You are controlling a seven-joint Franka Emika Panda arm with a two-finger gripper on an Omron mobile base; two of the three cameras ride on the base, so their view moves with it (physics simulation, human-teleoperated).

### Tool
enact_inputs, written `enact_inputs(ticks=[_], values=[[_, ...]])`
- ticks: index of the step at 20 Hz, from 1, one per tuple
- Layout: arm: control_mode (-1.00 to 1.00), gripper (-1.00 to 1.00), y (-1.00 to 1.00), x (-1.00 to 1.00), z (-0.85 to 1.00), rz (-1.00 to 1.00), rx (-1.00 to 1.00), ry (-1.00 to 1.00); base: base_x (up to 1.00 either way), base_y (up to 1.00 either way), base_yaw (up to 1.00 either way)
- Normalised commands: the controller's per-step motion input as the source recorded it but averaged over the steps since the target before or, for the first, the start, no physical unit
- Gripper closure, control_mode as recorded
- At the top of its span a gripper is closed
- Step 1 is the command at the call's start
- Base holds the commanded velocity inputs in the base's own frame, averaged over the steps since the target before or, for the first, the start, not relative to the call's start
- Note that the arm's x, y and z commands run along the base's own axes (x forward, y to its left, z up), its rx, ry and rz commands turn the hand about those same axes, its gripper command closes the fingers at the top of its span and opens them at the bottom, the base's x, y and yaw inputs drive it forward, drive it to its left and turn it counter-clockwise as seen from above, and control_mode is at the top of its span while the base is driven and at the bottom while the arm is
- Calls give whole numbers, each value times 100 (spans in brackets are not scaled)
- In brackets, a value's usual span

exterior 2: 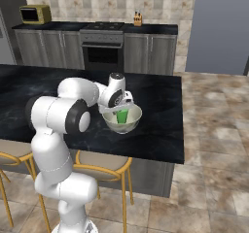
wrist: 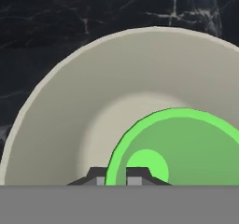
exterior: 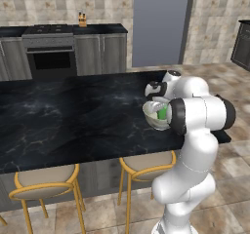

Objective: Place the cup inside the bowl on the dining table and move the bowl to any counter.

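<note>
While the cup [exterior 2: 121, 116] stands upright inside the bowl [exterior 2: 130, 122], the gripper [wrist: 115, 175] is clamped on the cup's rim, one fingertip [wrist: 96, 176] outside the green wall and the other inside it, as the hand view shows from above. Cup: small, bright green, tapered, open mouth up, its paler bottom visible through the mouth; it sits at about the centre of the bowl. Bowl: round, deep, pale cream, resting on the table [exterior: 73, 116] near the corner closest to the robot, close to the near edge and the right-hand end in the left base view. Table: long island with glossy black, white-veined top. Stools: yellow-framed with tan seats, tucked under the near edge, one [exterior: 146, 162] just beside the robot and another [exterior: 46, 179] further left. Arm: white with dark joints, bent over the table so that the hand comes down onto the bowl from above; in the left base view the forearm hides part of the bowl. Counter [exterior 2: 146, 29]: black worktop over grey doors along the far wall, well apart from the table. Oven [exterior 2: 102, 50]: built into that run, with a hob on top. Microwave [exterior 2: 33, 14]: yellowish, at the left end of the counter in the right base view. Knife block [exterior 2: 138, 18]: small, on the counter right of the hob. Floor: tan tiles.
</note>
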Motion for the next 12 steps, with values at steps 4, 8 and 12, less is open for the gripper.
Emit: enact_inputs(ticks=[4,8,12], values=[[-100,100,0,0,-11,4,0,0,0,0,0],[-100,100,0,0,-7,4,0,0,0,0,0],[-100,100,0,0,-14,4,0,0,0,0,0]])
